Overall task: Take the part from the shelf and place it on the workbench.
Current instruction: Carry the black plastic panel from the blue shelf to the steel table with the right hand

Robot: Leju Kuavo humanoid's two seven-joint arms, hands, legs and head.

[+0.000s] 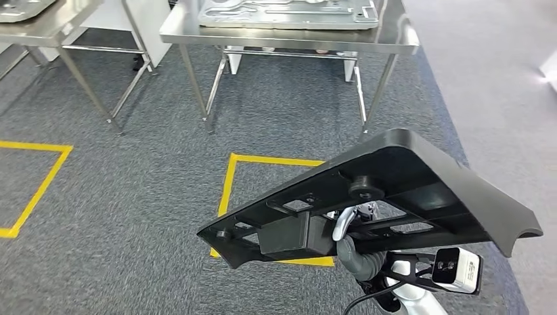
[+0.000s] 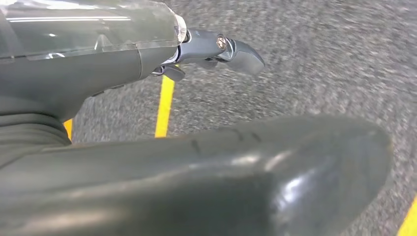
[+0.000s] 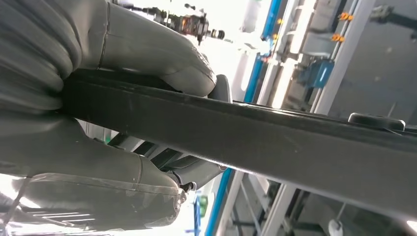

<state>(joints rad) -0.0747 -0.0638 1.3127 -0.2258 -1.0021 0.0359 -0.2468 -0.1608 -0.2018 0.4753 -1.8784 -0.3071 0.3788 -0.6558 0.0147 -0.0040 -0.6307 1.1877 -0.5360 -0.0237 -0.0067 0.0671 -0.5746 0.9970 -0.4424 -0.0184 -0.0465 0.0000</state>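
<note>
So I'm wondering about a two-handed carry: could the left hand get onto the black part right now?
Probably yes. The left hand hangs over the carpet with nothing in it, and the black part, held up by the right hand, has its left end free, nothing beside it.

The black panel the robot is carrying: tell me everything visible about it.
The large flat black plastic-looking panel has rounded corners, raised edges, ribs, cut-out openings and a round boss on the face shown. It is held tilted above the grey carpet, in front of a steel workbench. The right robot hand grips its edge, thumb on one face and fingers on the other.
</note>
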